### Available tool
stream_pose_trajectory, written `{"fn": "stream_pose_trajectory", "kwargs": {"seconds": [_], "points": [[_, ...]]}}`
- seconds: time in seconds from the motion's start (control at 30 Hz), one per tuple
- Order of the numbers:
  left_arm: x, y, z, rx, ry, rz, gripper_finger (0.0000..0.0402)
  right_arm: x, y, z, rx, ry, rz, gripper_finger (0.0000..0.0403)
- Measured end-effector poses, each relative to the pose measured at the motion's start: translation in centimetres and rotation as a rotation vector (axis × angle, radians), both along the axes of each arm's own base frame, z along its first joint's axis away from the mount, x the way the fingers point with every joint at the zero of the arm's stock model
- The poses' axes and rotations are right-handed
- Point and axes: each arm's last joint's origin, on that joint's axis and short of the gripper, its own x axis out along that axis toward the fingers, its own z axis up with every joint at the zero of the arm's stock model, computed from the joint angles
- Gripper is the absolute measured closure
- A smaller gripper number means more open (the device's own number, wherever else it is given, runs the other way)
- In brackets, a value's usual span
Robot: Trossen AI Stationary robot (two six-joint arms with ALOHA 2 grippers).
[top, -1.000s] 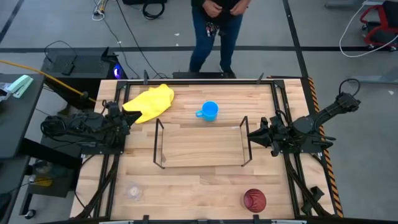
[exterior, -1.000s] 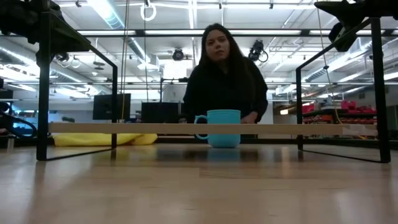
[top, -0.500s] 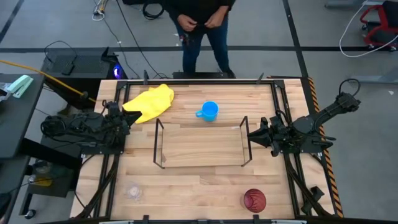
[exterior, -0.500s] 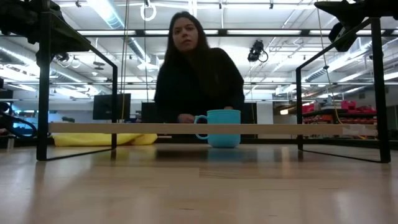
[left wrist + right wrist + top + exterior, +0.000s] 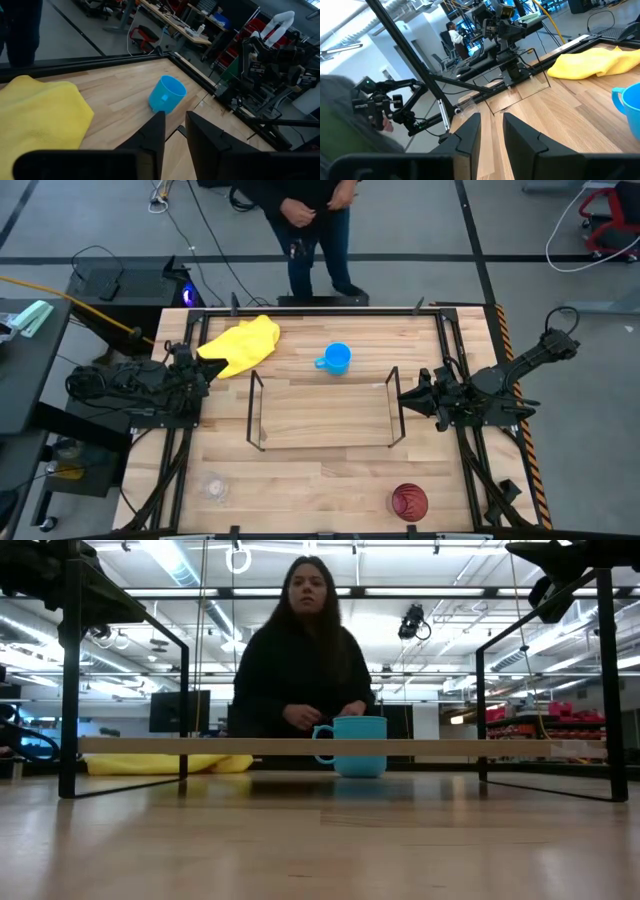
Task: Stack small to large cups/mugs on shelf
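Note:
The blue mug [image 5: 336,358] stands upright on the table just beyond the far side of the black wire shelf [image 5: 325,412], its handle toward the table's left. It also shows in the left wrist view [image 5: 167,94] and the low view [image 5: 358,745]. The clear cup [image 5: 214,487] stands near the front left corner. The dark red cup [image 5: 408,501] stands near the front right. My left gripper [image 5: 206,376] is part open and empty by the table's left edge. My right gripper [image 5: 402,396] is part open and empty just right of the shelf's right end frame.
A yellow cloth [image 5: 243,343] lies crumpled at the far left, close to my left gripper. Black rails [image 5: 450,350] run along the table's edges. A person [image 5: 310,220] stands just beyond the far edge, and also shows in the low view [image 5: 300,660].
The person beyond the far edge has stepped toward the table's left. Both arms and all three cups have kept still.

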Motion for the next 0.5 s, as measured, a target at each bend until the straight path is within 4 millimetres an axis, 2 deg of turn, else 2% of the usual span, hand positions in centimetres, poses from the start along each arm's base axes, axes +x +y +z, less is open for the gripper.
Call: {"fn": "stream_pose_trajectory", "kwargs": {"seconds": [0.5], "points": [[0.2,0.0,2.1,-0.043,-0.230,0.001,0.0321,0.0,0.0,0.0,-0.050,-0.002,0.001,0.0314]]}}
